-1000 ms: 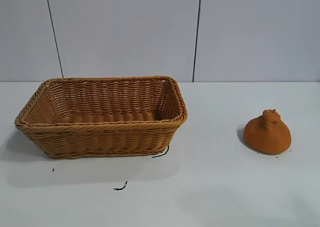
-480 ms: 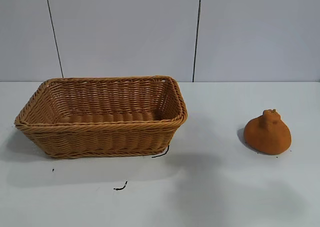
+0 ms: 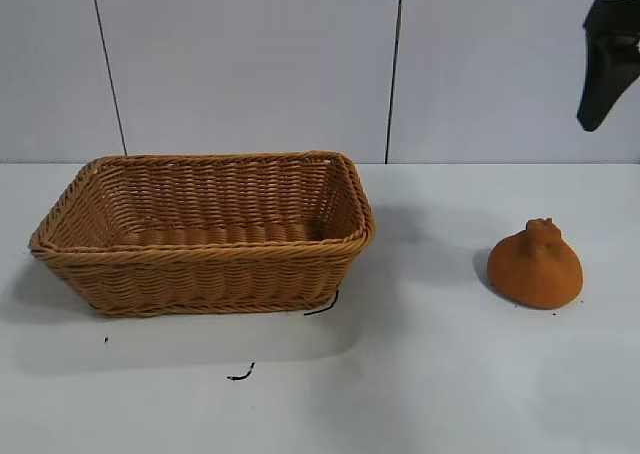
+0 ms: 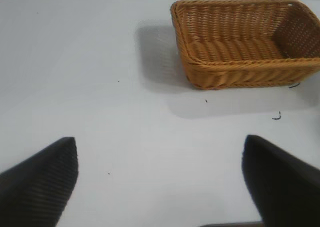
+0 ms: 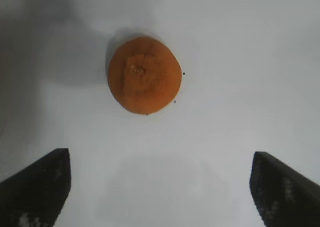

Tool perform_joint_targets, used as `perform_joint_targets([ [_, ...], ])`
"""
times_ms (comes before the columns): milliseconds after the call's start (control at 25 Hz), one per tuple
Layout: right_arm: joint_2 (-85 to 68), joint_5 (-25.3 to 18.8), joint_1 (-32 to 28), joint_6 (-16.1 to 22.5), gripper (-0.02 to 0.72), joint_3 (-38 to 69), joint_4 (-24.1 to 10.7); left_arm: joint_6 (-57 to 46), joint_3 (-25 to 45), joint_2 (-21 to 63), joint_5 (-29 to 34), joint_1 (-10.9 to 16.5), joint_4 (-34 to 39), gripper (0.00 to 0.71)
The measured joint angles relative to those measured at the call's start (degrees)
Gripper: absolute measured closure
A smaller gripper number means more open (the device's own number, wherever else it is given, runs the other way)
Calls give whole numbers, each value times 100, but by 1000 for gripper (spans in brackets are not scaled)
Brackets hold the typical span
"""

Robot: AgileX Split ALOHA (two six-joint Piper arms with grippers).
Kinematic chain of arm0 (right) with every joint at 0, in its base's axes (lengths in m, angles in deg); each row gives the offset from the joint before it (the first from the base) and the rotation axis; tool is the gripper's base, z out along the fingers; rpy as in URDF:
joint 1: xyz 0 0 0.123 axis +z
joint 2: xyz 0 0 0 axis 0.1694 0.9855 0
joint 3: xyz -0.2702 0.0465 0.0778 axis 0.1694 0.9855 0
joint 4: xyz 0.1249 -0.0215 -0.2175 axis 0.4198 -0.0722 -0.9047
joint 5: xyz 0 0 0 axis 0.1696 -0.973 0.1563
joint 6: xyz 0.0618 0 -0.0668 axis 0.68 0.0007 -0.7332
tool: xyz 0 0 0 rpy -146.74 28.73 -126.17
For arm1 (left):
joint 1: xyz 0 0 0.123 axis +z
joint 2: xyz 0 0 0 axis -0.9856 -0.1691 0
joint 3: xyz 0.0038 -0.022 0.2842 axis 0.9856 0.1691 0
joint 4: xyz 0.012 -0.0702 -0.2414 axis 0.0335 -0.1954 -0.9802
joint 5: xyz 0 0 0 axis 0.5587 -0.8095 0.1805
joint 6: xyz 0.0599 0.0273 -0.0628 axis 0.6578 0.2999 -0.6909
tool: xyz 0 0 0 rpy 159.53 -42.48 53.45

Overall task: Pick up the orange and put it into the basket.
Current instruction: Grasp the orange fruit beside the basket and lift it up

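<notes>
The orange [image 3: 536, 265], a matte orange-brown lump with a knobby top, sits on the white table at the right; it also shows in the right wrist view [image 5: 144, 74]. The tan wicker basket [image 3: 205, 259] stands empty at the left, and shows in the left wrist view [image 4: 250, 67]. My right gripper [image 3: 607, 69] hangs high at the upper right, well above the orange; in its wrist view [image 5: 160, 159] it is open and empty with the orange beyond the fingertips. My left gripper [image 4: 160, 152] is open and empty over bare table, apart from the basket, and out of the exterior view.
The white table [image 3: 430, 374] carries a few small dark scraps [image 3: 240, 375] in front of the basket. A grey panelled wall [image 3: 250, 64] stands behind.
My right gripper has come into the exterior view at the upper right; a shadow has shifted on the table between basket and orange. The orange and basket have not moved.
</notes>
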Motion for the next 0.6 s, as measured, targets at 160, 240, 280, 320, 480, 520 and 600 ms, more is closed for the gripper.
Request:
perform_joint_targets([
  [160, 417, -40, 0, -31, 8, -15, 6, 0, 0, 0, 0, 0, 0, 71],
  [240, 578, -18, 12, -96, 8, -15, 1, 0, 0, 0, 0, 0, 0, 71],
  [280, 653, 14, 41, -124, 8, -15, 1, 0, 0, 0, 0, 0, 0, 71],
  [320, 701, 70, 71, -130, 8, -15, 1, 0, 0, 0, 0, 0, 0, 71],
  [480, 933, 365, 181, -143, 8, -45, 19, 0, 0, 0, 0, 0, 0, 71],
  [520, 999, 414, 181, -148, 8, -45, 34, 0, 0, 0, 0, 0, 0, 71],
  [600, 1134, 478, 181, -148, 8, -45, 43, 0, 0, 0, 0, 0, 0, 71],
])
